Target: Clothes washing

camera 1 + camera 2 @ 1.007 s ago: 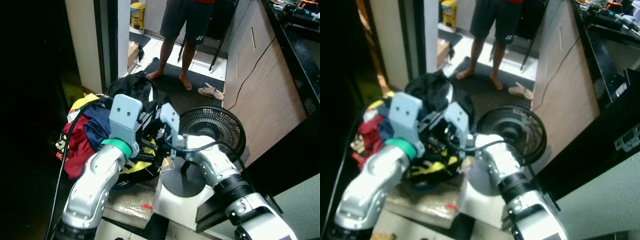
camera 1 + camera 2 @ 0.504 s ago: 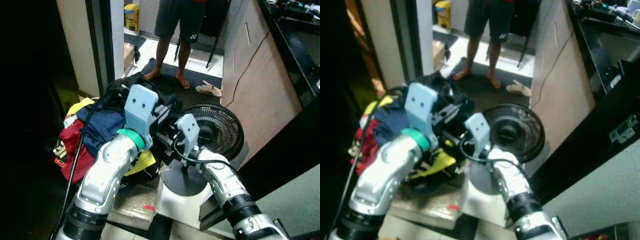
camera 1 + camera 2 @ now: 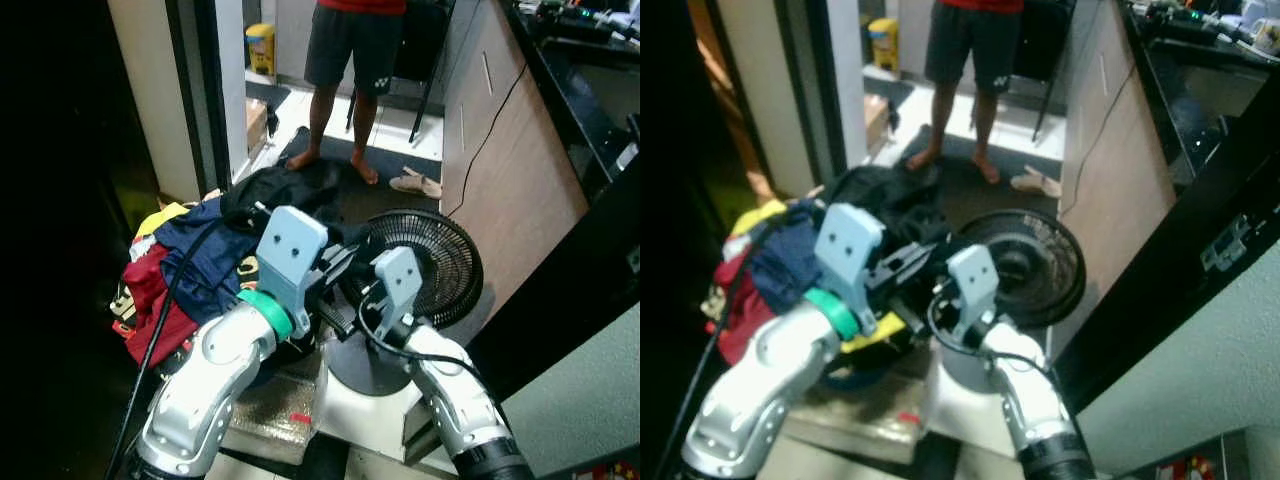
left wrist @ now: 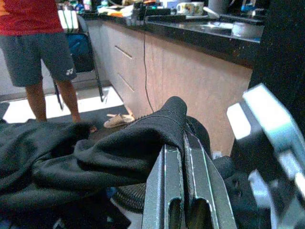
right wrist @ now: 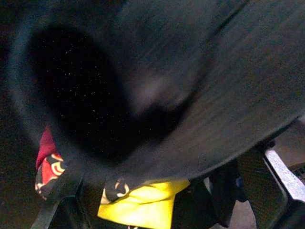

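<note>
Nearest the camera, the 2 silver arms reach forward over a white block [image 3: 350,410] and a foil-like pad [image 3: 270,425] on the floor. The left gripper [image 4: 183,143] has its 2 fingers pressed close together on a fold of a black garment [image 4: 95,157], which drapes away from the fingertips toward the clothes pile. The right gripper [image 3: 345,300] sits just beside the left one at the edge of the pile; its wrist view is blurred dark cloth up close, so whether its fingers are spread or closed cannot be told. A yellow cloth [image 5: 143,198] and a red printed piece [image 5: 47,164] show under that dark fabric.

The clothes pile [image 3: 190,270] lies heaped to the robot's left: red, navy, yellow and black items, with no clear basket wall visible around them. Just right of the grippers stands a black floor fan [image 3: 425,265] on a round base.

Beyond, a person [image 3: 355,70] in dark shorts stands barefoot on a dark mat, 1 pair of sandals [image 3: 415,183] beside. A wood-fronted cabinet under a black counter [image 3: 575,55] runs along the right, and a yellow bin [image 3: 260,45] stands far back.
</note>
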